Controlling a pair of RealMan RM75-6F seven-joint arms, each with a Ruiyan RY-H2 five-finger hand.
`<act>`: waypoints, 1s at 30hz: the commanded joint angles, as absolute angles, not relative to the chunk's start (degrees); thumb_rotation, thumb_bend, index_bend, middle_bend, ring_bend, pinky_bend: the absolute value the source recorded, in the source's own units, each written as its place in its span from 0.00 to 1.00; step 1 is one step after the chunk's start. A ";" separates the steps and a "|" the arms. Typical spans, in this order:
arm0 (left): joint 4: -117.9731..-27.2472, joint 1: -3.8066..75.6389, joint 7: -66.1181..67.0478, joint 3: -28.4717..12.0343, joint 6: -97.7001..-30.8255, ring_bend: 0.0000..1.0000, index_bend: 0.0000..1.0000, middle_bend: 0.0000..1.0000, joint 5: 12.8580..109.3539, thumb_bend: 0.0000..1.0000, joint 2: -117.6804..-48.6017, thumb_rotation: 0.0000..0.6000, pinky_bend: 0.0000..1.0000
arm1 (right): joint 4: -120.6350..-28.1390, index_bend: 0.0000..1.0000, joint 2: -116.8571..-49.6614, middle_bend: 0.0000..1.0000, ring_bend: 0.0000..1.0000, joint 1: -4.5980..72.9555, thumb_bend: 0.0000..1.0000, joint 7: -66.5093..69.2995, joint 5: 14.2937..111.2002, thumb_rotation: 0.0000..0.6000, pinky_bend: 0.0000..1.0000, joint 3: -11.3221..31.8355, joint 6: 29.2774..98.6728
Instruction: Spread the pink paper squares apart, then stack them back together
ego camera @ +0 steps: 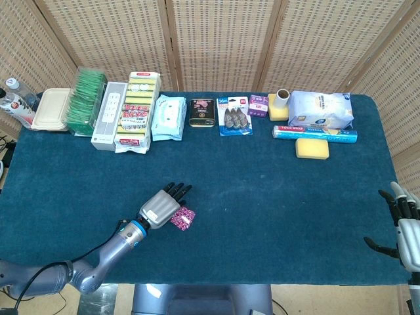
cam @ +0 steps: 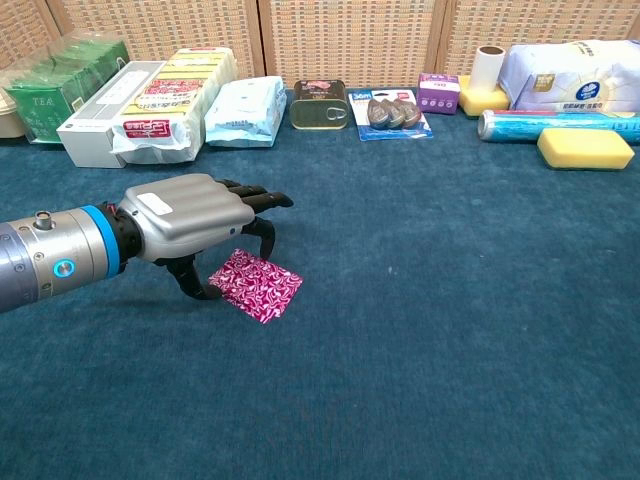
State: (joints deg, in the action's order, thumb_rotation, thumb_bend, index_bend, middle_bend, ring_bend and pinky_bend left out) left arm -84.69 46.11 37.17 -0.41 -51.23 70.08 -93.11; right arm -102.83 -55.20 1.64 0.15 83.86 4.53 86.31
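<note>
The pink paper squares (cam: pixel 256 285) lie flat on the blue felt table (cam: pixel 450 330), near its front edge, as one thin pile with a magenta and white swirl print; I cannot tell how many sheets it has; my left hand (cam: pixel 190 222), grey metal with black fingers, hovers over its left corner and hides it, grasping nothing; my right hand (ego camera: pixel 403 226) rests released, partly cut off.
</note>
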 commanded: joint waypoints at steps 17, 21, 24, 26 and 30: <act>-86.25 46.08 37.42 -1.31 -51.71 0.03 0.20 0.00 68.44 0.24 -92.46 1.00 0.11 | -102.94 0.10 -55.02 0.00 0.00 1.59 0.01 0.44 83.71 1.00 0.00 4.68 86.46; -87.80 45.80 36.31 -1.89 -51.20 0.03 0.20 0.00 66.32 0.23 -90.97 1.00 0.11 | -102.98 0.10 -54.96 0.00 0.00 1.61 0.01 0.45 83.70 1.00 0.00 4.68 86.41; -88.95 45.84 36.47 -1.93 -50.63 0.03 0.20 0.00 64.62 0.22 -90.12 1.00 0.11 | -102.93 0.10 -54.96 0.00 0.00 1.57 0.01 0.50 83.73 1.00 0.00 4.69 86.49; -89.79 45.93 36.71 -1.95 -50.11 0.03 0.19 0.00 62.94 0.22 -89.98 1.00 0.11 | -103.05 0.10 -54.98 0.00 0.00 1.57 0.01 0.40 83.79 1.00 0.00 4.65 86.49; -90.99 46.46 37.65 -2.07 -49.29 0.03 0.19 0.00 60.03 0.21 -89.80 1.00 0.11 | -103.04 0.10 -55.02 0.00 0.00 1.55 0.01 0.26 83.85 1.00 0.00 4.61 86.52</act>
State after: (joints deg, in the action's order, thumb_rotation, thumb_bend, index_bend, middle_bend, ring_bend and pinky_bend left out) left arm -90.39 46.17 37.09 -2.00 -49.72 61.05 -89.96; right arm -103.04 -55.03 1.55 0.26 83.85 4.61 86.52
